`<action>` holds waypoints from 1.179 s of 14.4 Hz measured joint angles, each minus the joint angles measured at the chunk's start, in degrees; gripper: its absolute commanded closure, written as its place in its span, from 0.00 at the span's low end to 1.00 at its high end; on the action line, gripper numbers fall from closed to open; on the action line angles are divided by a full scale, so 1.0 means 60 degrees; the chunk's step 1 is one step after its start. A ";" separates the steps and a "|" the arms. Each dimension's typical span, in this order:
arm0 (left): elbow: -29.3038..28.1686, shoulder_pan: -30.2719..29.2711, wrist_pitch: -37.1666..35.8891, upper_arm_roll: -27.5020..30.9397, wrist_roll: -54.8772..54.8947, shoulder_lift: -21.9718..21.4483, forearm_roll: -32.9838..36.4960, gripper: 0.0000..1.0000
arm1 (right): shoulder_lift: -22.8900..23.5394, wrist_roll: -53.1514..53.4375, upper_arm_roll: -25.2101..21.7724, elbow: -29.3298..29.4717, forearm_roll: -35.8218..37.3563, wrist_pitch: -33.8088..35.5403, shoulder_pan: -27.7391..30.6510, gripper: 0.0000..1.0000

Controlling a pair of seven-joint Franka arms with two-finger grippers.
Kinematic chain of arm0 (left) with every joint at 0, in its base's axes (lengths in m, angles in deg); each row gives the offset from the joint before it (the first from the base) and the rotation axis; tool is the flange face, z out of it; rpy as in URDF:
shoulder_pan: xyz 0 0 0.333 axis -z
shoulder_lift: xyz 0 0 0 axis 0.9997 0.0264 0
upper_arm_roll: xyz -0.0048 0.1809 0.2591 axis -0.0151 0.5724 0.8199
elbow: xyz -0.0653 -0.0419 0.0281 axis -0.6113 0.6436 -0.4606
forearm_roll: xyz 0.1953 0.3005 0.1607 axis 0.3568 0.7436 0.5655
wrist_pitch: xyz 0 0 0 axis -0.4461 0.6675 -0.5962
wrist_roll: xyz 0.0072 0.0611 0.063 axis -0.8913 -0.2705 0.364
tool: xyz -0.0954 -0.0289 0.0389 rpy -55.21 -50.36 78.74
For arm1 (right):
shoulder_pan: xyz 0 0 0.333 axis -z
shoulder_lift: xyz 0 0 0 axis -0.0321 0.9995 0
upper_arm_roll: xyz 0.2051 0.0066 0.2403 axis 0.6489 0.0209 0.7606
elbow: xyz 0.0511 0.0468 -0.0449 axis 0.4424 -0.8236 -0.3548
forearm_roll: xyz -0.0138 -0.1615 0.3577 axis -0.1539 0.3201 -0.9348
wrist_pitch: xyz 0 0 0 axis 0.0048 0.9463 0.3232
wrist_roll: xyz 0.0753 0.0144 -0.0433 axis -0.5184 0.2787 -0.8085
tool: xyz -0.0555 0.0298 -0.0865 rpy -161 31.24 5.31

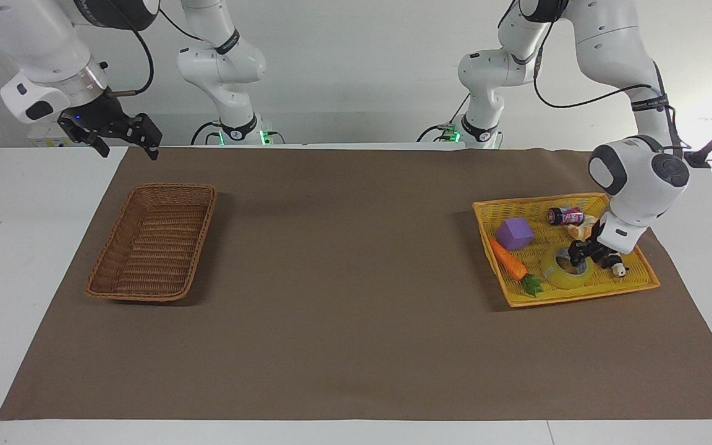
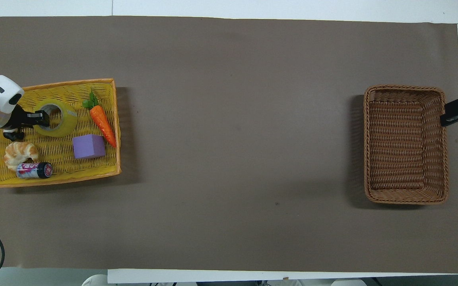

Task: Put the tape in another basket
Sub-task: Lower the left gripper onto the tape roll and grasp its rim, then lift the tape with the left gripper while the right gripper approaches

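Yellow tape point(image 1: 568, 270) lies under the left gripper point(image 1: 580, 253) fingers point(image 2: 40, 117).

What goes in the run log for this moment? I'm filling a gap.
stage: reach | left gripper: at tape in yellow tray | right gripper: waiting near basket | tape: not lifted

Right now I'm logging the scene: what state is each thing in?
tape: lying flat in the yellow tray
left gripper: down at the tape's rim
right gripper: waiting near the brown basket
brown basket: holds nothing
carrot: lying in the tray
can: on its side
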State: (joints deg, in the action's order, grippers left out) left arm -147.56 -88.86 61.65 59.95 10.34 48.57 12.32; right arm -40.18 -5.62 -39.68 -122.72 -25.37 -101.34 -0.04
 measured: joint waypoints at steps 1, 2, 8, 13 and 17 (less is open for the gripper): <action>-0.0036 0.0002 0.0040 -0.0013 0.0000 0.0042 -0.0001 0.72 | 0.0000 0.0000 0.0000 0.0000 0.0000 0.0000 0.0000 0.01; -0.0039 0.0002 0.0065 -0.0014 0.0000 0.0071 -0.0001 0.73 | 0.0000 0.0000 0.0000 0.0000 0.0000 0.0000 0.0000 0.01; 0.0007 0.0003 0.0124 -0.0020 -0.0002 0.0086 -0.0001 1.00 | 0.0000 0.0000 0.0000 0.0000 0.0000 0.0000 0.0000 0.01; 0.2336 0.0517 -0.2702 -0.0108 -0.0090 0.0065 -0.0692 1.00 | 0.0000 0.0000 0.0000 0.0000 0.0000 0.0000 0.0000 0.01; 0.4528 0.1949 -0.5029 -0.0154 -0.1650 -0.0073 -0.1953 1.00 | 0.0000 0.0000 0.0000 0.0000 0.0000 0.0000 0.0000 0.01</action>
State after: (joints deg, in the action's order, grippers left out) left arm -120.39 -77.16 31.48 59.03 0.44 48.14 0.60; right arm -40.18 -5.62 -39.68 -122.72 -25.37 -101.34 -0.04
